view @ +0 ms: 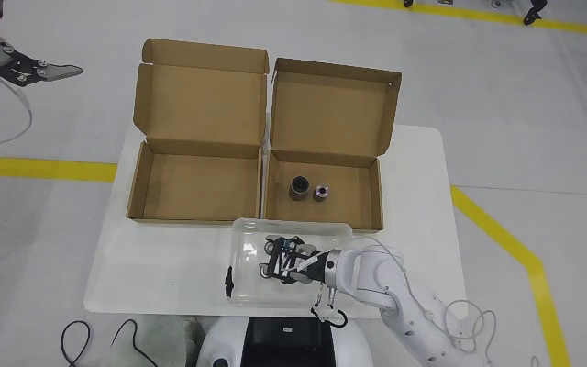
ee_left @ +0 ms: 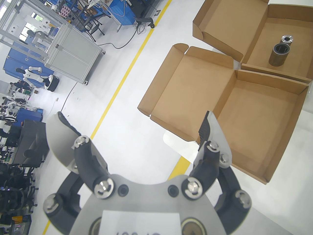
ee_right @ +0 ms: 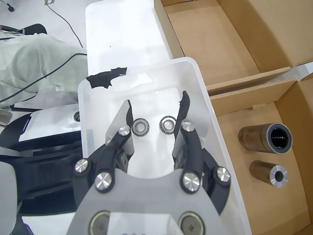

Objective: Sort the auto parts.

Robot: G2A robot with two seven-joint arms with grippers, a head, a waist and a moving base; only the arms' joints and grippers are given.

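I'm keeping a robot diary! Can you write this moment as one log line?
right jaws: open, over two rings in clear bin | left jaws: open, beside table | right box: two metal tubes

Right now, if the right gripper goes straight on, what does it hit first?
Likely the two bearings in the bin: the open right gripper points at them, one near each finger. Which first, depth unclear.
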